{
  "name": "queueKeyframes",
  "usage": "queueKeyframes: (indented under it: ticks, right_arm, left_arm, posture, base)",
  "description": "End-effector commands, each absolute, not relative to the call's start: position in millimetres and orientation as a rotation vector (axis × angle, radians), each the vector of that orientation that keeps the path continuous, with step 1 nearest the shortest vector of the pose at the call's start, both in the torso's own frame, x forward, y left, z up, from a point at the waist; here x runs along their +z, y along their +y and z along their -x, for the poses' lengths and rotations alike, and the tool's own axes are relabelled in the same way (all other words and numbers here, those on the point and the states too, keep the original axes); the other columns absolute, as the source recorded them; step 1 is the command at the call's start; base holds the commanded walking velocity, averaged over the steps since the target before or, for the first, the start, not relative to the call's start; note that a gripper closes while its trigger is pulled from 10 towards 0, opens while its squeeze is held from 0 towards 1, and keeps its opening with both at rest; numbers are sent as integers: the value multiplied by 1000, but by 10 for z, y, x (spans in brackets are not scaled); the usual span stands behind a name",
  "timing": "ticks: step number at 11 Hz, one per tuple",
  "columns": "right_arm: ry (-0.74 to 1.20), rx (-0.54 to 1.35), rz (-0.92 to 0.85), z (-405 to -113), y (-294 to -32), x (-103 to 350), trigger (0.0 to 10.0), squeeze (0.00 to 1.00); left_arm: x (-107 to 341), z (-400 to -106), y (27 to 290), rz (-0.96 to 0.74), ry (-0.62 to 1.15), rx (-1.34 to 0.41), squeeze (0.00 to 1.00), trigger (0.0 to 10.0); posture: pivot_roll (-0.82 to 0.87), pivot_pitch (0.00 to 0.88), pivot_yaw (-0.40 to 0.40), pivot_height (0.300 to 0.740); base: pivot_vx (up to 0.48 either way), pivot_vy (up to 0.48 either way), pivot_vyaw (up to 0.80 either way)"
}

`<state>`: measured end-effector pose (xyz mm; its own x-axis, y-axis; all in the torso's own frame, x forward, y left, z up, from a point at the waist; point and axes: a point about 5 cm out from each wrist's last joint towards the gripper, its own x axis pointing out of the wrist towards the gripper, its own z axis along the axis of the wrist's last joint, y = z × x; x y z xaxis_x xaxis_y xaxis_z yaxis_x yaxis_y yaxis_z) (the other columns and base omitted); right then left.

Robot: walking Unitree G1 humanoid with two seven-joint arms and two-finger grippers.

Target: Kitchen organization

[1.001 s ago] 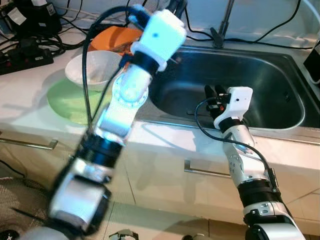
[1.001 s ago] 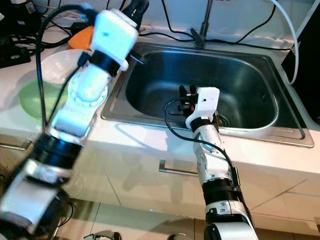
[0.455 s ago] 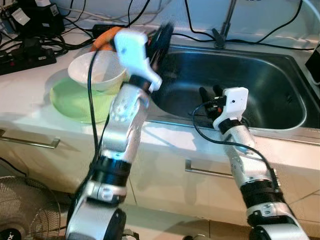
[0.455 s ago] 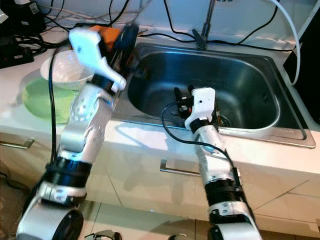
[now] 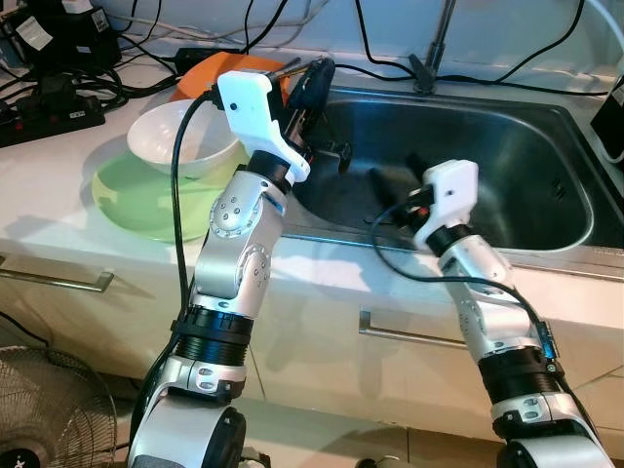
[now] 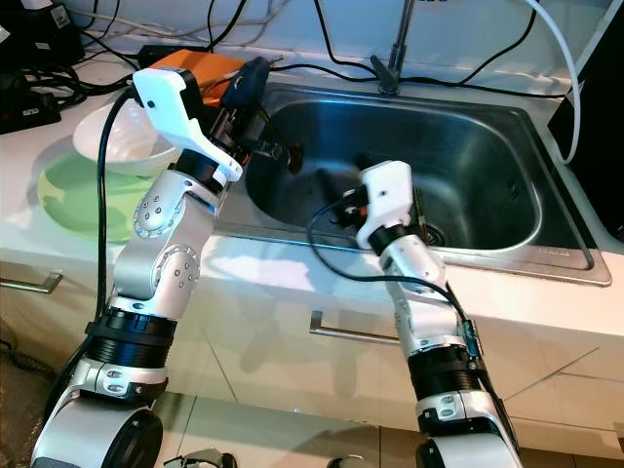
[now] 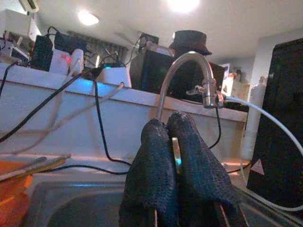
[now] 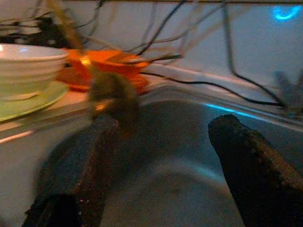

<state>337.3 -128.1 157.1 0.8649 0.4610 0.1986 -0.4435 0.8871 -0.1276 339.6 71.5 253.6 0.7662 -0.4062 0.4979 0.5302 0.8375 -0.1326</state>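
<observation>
Left eye view: left pincer (image 5: 314, 80) raised over the sink's (image 5: 546, 136) left rim, fingers pressed together, apparently pinching a small item; a dark piece juts toward the basin below it, identity unclear. White bowl (image 5: 185, 146) sits on a green plate (image 5: 136, 200) on the worktop (image 5: 49, 185), orange plate (image 5: 229, 70) behind, likely stacked clear of the basin for sorting.

Right eye view: right pincer (image 6: 363, 164) reaches low into the sink, blurred, partly hidden behind its own white wrist housing. Tap (image 6: 398, 39) cut off at the top.

Left wrist view: fingers (image 7: 151, 161) shut on a thin metallic sliver, too little exposed to name.

Right wrist view: fingers (image 8: 246, 156) spread wide, nothing between. Everything smeared; a brownish blur ahead cannot be identified.
</observation>
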Motion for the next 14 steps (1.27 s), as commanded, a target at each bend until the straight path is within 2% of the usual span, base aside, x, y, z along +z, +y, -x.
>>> queueKeyframes:
  ticks: [1, 5, 10, 11, 14]
  right_arm:
    - [-239, 560, 83, -3336, -1188, 1627, 10000, 0]
    - [-252, 601, 101, -3332, -1045, 1650, 10000, 0]
    - [-252, 587, 88, -3319, -993, 1625, 10000, 0]
    - [-238, 594, 100, -3316, -983, 1579, 0, 0]
    - [-234, 595, 100, -3305, -938, 1550, 0, 0]
  left_arm:
    - [2484, -3382, 687, 283, -443, -552, 0, 10000]
    - [2384, -3298, 538, 295, -366, -719, 0, 10000]
    - [2363, -3260, 488, 291, -339, -780, 0, 10000]
    - [2356, -3260, 492, 286, -337, -780, 0, 10000]
    - [2335, -3246, 474, 279, -324, -794, 0, 10000]
  posture:
    - [18, 55, 29, 740]
    - [24, 59, 29, 740]
    - [27, 47, 40, 740]
    - [30, 40, 40, 740]
    - [32, 36, 43, 740]
  base:
    - [0, 0, 0]
    - [0, 0, 0]
    - [0, 0, 0]
    - [0, 0, 0]
    - [0, 0, 0]
